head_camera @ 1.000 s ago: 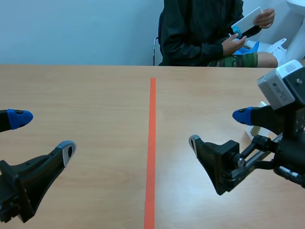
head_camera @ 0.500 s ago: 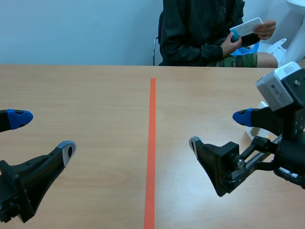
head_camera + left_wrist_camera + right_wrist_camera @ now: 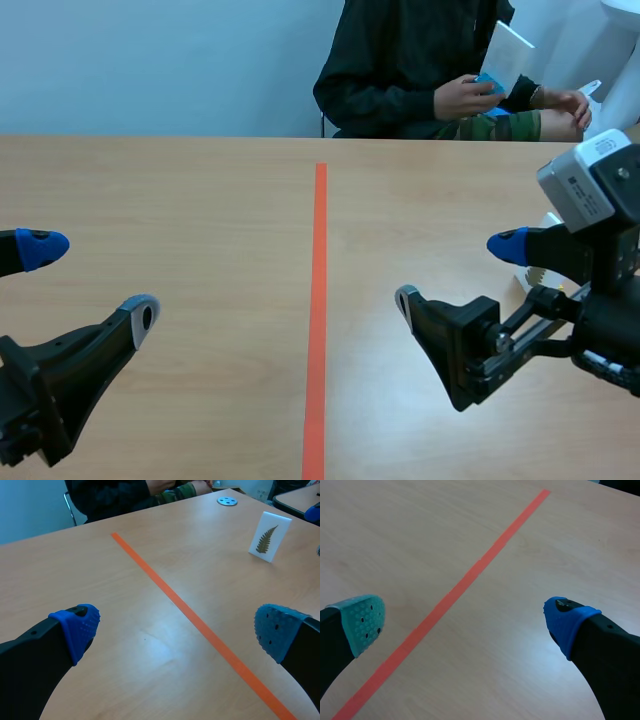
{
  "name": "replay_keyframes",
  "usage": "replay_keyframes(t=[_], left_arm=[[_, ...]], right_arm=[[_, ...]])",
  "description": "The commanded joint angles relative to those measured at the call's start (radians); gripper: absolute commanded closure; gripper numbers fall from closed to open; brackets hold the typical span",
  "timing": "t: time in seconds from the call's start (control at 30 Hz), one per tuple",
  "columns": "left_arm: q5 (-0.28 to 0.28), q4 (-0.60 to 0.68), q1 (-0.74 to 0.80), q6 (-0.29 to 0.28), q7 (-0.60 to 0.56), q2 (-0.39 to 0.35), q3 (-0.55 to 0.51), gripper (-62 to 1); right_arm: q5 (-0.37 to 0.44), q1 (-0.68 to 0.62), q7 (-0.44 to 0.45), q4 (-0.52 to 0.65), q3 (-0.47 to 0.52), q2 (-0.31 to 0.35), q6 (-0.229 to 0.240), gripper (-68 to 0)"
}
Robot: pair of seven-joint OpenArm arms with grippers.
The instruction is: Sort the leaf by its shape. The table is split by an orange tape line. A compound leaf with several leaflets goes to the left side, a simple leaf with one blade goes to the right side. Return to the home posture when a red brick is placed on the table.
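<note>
A small white card [image 3: 269,536] printed with a fern-like leaf of many leaflets stands upright on the table, far ahead of my left gripper [image 3: 175,630] and across the orange tape line [image 3: 200,625]. In the scene view only slivers of the card [image 3: 541,274] show behind my right gripper [image 3: 456,272], on the right side of the tape line [image 3: 319,300]. My left gripper [image 3: 90,282] hangs open over the left side with nothing in it. In the right wrist view my right gripper [image 3: 464,621] is open over bare wood beside the tape line [image 3: 445,600].
A person [image 3: 420,70] sits across the table holding a white card [image 3: 508,50] with blue things in the hands. A small grey disc [image 3: 227,501] lies near the table's far edge.
The person has tipped the white card upright and lowered one hand to the side. Neither arm has moved.
</note>
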Motion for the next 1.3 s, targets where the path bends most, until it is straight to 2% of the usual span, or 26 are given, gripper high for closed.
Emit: replay_keyframes(t=[0.0, 1.27], left_arm=[[-0.006, 0.013, -0.003, -0.002, -0.014, 0.005, 0.005, -62.3], [-0.006, 0.013, -0.003, -0.002, -0.014, 0.005, 0.005, -62.3]], right_arm=[[0.006, 0.012, 0.014, 0.005, 0.005, -0.003, 0.001, -67.9], [0.006, 0.012, -0.003, 0.004, 0.005, -0.003, 0.001, -67.9]])
